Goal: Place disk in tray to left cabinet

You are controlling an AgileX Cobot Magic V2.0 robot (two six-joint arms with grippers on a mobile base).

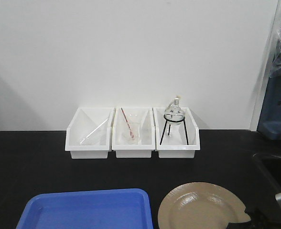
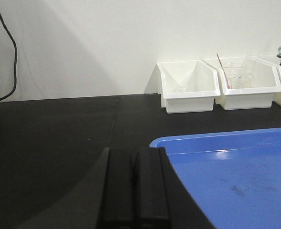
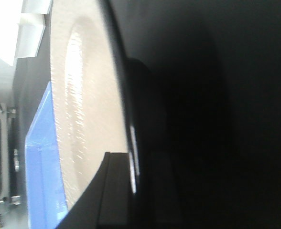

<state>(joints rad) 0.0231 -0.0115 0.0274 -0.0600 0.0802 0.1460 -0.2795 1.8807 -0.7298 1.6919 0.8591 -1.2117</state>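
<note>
Right gripper (image 3: 133, 164): narrow, jaws closed over the near right rim of the disk (image 1: 198, 207). In the right wrist view one finger (image 3: 113, 195) lies on the tan face and the other sits against the dark underside, with the black rim running between them. Judged a pinch rather than a mere touch, though the contact under the plate is in shadow. Disk: at the near edge of the black table (image 1: 35, 162), right of centre; whether it rests there or is lifted clear cannot be told. Tray (image 1: 83, 212): blue, nothing in it, directly left of the disk and just beside it, with a thin strip of table between the two rims. Its long axis runs left to right along the table's front. Coming move, as judged: a short carry to the robot's left, with the disk's rim clearing the tray's low right wall before release. The right arm is nearer the disk and has it. Left gripper (image 2: 136, 151): fingers pressed together, holding nothing, poised by the tray's near left corner and apart from it. Three white bins (image 1: 133, 151): against the back wall, well apart from tray and disk, out of the path. Left cabinet: not in view in any camera, so its bearing cannot be told.
</note>
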